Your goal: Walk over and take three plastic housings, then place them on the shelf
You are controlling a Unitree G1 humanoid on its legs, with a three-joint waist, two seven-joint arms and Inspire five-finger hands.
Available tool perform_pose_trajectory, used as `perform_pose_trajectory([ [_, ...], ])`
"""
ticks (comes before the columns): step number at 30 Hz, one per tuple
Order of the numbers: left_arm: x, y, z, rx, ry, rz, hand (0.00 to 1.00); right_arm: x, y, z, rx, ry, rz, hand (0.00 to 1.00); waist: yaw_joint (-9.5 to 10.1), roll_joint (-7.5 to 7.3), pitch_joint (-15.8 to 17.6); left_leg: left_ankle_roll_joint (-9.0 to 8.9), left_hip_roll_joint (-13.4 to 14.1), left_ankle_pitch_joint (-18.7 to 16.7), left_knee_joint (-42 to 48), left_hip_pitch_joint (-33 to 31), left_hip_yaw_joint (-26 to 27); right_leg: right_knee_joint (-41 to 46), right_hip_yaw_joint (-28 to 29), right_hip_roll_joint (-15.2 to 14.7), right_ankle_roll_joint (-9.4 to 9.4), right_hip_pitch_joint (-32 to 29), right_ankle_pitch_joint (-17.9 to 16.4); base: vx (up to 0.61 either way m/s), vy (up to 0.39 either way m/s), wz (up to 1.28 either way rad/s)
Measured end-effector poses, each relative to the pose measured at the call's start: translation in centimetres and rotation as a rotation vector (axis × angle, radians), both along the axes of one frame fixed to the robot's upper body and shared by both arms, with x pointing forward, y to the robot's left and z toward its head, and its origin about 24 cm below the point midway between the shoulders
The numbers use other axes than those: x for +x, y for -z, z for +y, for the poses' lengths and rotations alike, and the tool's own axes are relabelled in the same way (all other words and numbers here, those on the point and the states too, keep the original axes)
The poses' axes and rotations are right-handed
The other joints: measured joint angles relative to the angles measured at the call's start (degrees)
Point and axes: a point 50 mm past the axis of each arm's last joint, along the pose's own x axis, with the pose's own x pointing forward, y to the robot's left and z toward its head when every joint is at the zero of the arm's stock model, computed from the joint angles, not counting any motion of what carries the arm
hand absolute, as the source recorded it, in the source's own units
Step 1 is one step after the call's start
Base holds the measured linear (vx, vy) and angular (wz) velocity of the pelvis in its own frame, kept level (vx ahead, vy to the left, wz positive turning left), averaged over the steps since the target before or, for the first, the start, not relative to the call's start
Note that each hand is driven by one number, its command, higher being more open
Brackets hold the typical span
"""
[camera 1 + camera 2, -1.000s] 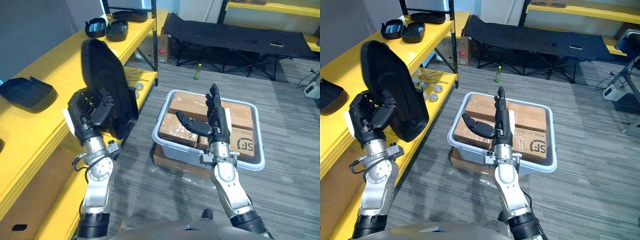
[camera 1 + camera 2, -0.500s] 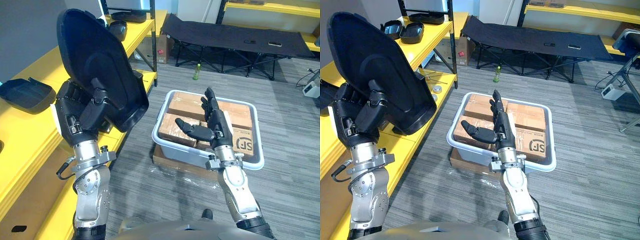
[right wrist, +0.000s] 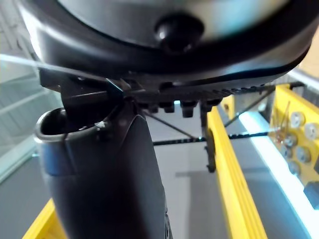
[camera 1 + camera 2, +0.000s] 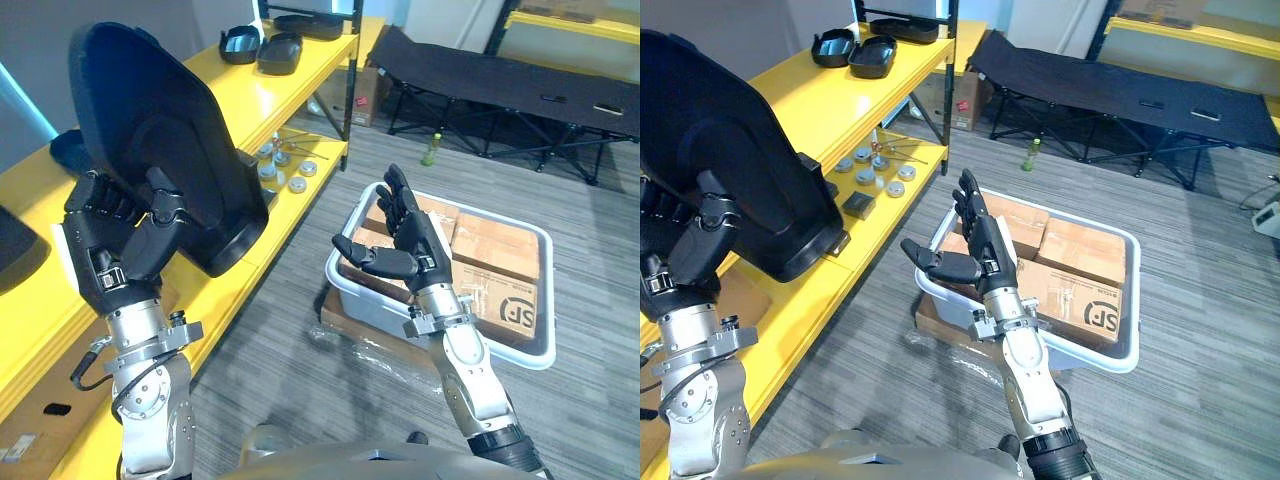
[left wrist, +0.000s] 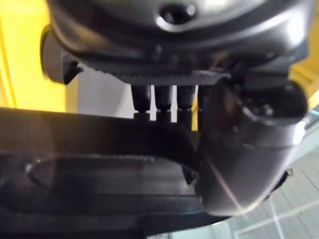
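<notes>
over by the yellow shelf, left hand clamped on one housing, not placed yet, right hand spread, empty.

Grey tub holds cardboard boxes; black cot behind; green bottle between.

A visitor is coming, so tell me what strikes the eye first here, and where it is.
The big black plastic housing, gripped by the left hand and held up beside the yellow shelf. Next, the right hand, open, raised in front of a grey bin of cardboard boxes on the floor.
</notes>
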Motion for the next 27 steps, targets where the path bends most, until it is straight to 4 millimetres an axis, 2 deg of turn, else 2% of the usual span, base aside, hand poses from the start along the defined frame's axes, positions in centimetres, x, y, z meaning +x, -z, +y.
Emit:
perform_pose_trajectory([
  [7,-1.9,0.9,2.3,0.006,-0.123,0.062,0.00,0.4,-0.6,0.3,-0.003,-0.015,-0.025,1.00,2.10,-0.11,-0.07,-0.28,-0.38,0.38,0.78,-1.39,-3.26,0.00,-3.21,-0.05,0.14,1.50,-0.54,0.01,0.024,0.22],
  [9,-2.2,1.0,2.5,-0.010,-0.142,0.066,0.00,0.4,-0.6,0.2,-0.004,-0.005,-0.024,1.00,3.10,-0.16,-0.10,-0.28,-0.42,0.38,0.85,-1.44,-3.79,0.00,-3.67,-0.04,0.20,1.86,-0.73,0.00,0.027,0.15],
  [13,-2.5,1.3,2.8,-0.052,-0.150,0.061,0.00,0.5,-0.7,0.4,0.004,0.010,-0.025,1.00,3.75,-0.33,-0.21,-0.30,-0.54,0.39,0.90,-1.42,-4.31,0.00,-4.25,-0.08,0.36,2.40,-1.01,0.00,0.033,0.08],
  [19,-2.8,1.7,2.5,-0.057,-0.138,0.086,0.00,0.5,-0.6,0.7,0.001,-0.036,-0.025,1.00,2.92,-0.32,-0.28,-0.27,-0.50,0.41,1.36,-1.39,-4.00,0.02,-3.94,-0.04,0.34,2.52,-1.05,-0.01,0.031,-0.02],
  [21,-2.5,1.8,2.0,-0.063,-0.110,0.086,0.00,0.5,-0.4,0.7,0.001,-0.045,-0.015,1.00,2.71,-0.27,-0.35,0.24,-0.55,0.81,1.75,-2.58,-4.02,0.06,-5.24,-0.09,-0.18,2.71,-2.04,-0.03,0.018,0.30],
  [24,-1.7,1.7,0.8,-0.002,-0.069,0.101,0.00,0.2,0.4,0.5,-0.004,-0.033,0.017,1.00,1.31,-0.28,-0.32,1.69,-0.95,4.37,1.38,-5.62,-3.57,1.36,-9.79,-0.19,-0.05,3.68,-4.24,-0.02,-0.006,0.97],
  [27,-1.5,1.9,0.3,-0.009,-0.035,0.107,0.00,0.1,1.5,0.3,-0.027,-0.017,0.060,1.00,1.82,0.52,-0.01,1.66,-0.90,7.32,-0.84,-5.88,-3.66,3.15,-13.89,-0.07,0.42,5.66,-5.78,-0.01,-0.026,0.87],
])
